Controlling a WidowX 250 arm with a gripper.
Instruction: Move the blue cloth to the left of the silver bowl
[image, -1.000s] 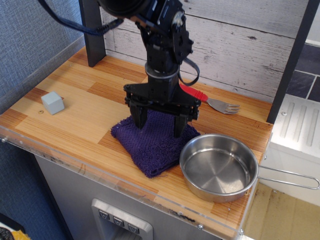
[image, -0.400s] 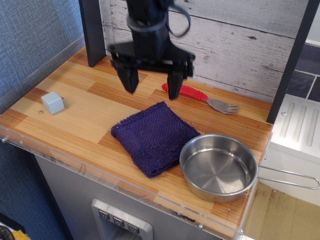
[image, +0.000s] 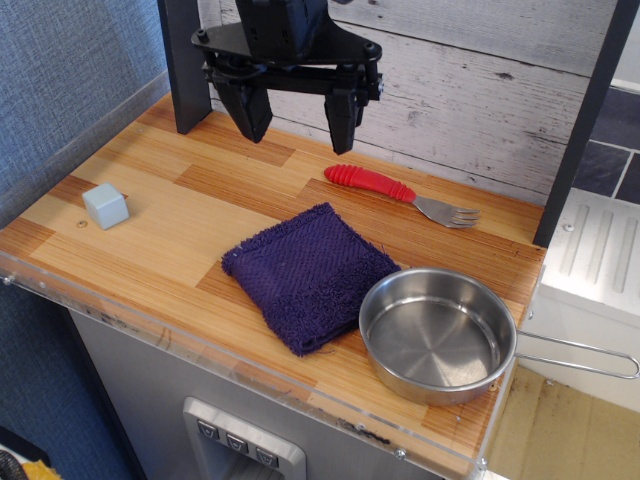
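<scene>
The blue cloth (image: 308, 273), a dark navy-purple fuzzy square, lies flat on the wooden counter. Its right edge touches the left rim of the silver bowl (image: 437, 332). The bowl is an empty shiny steel pan at the front right, with its wire loop handle (image: 585, 357) sticking out past the counter's right edge. My gripper (image: 293, 128) hangs open and empty, well above the counter, roughly over the cloth.
A fork with a red handle (image: 400, 192) lies behind the cloth and bowl. A small pale blue cube (image: 105, 205) sits at the far left. A dark post (image: 184, 70) stands at the back left. The counter's front edge (image: 230, 362) runs close to the cloth and bowl.
My gripper has let go of the cloth and risen almost straight up, staying open. The cloth and bowl have stayed in place.
</scene>
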